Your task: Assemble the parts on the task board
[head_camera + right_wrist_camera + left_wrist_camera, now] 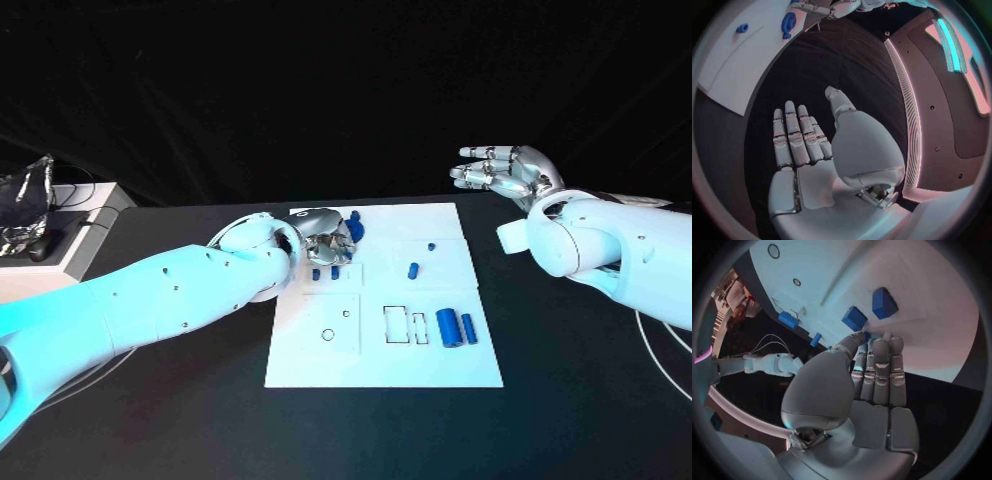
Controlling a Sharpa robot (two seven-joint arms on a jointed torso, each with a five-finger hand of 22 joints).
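The white task board (433,370) lies mid-table. My left hand (326,236) is lowered over its far left corner, fingers straight and together (874,365). Its thumb closes toward the fingertips, and a sliver of a blue part (866,335) shows pinched between them. Two blue blocks (856,318) (884,302) lie on the board just beyond the fingertips. Two blue cylinders (449,326) lie near the board's right edge, and small blue pieces (414,268) sit mid-board. My right hand (505,172) hangs raised off the board's far right corner, fingers together and empty (811,145).
Rectangular slots (397,323) and round holes (329,335) are cut into the board's near half. A white box (80,232) with a clear object (29,205) stands at the table's far left. Cables (672,345) trail on the right side.
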